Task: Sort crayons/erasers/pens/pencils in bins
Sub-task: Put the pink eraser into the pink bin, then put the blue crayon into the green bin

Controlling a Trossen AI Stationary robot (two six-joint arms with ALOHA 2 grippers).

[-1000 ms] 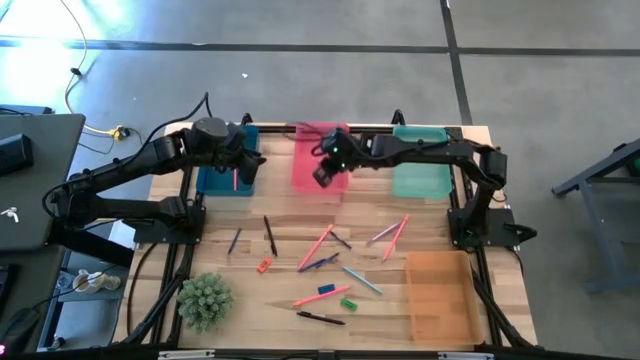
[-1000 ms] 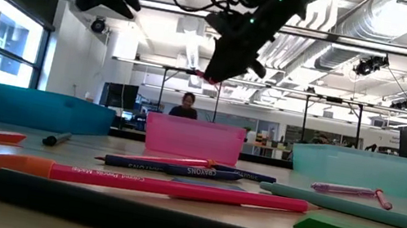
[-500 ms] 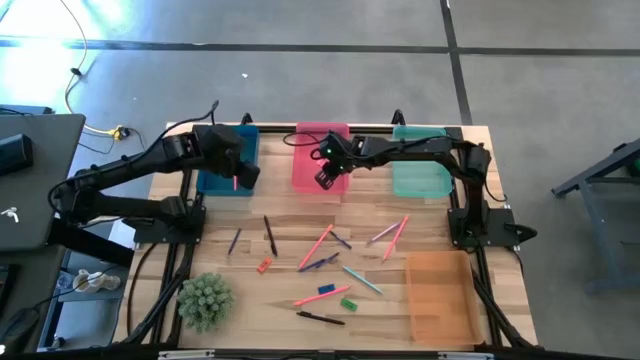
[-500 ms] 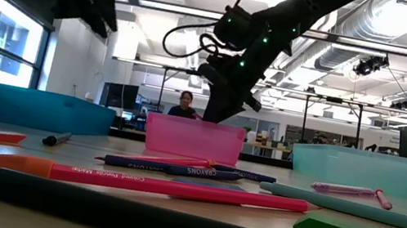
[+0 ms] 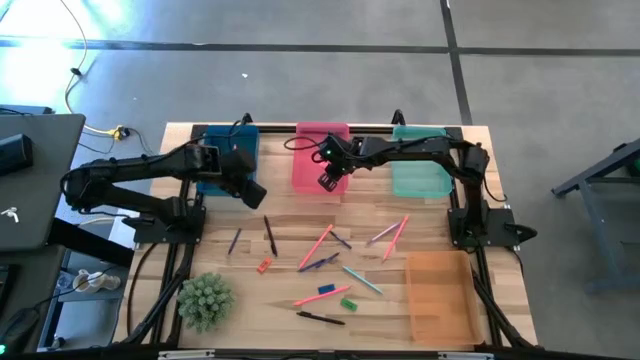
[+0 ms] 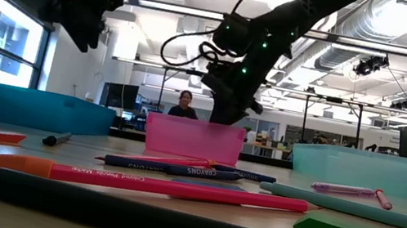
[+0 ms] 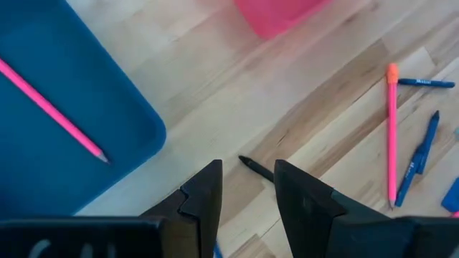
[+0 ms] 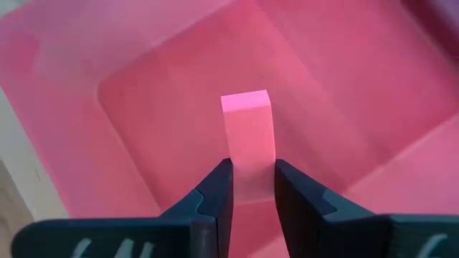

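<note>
While right fingers (image 8: 251, 190) clamp pink eraser (image 8: 248, 132) over pink bin (image 5: 320, 160), left fingers (image 7: 247, 190) apart, empty, "CRAYONS" crayon (image 6: 178, 168).

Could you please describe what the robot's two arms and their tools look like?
Both arms are dark, jointed links with black cables looping alongside. The right arm shows small green lights near its wrist. Each tool, left and right, ends in two dark, angular, stepped fingers.

Overhead, table-level, two wrist cameras — all share pink bin (image 5: 318, 155).
</note>
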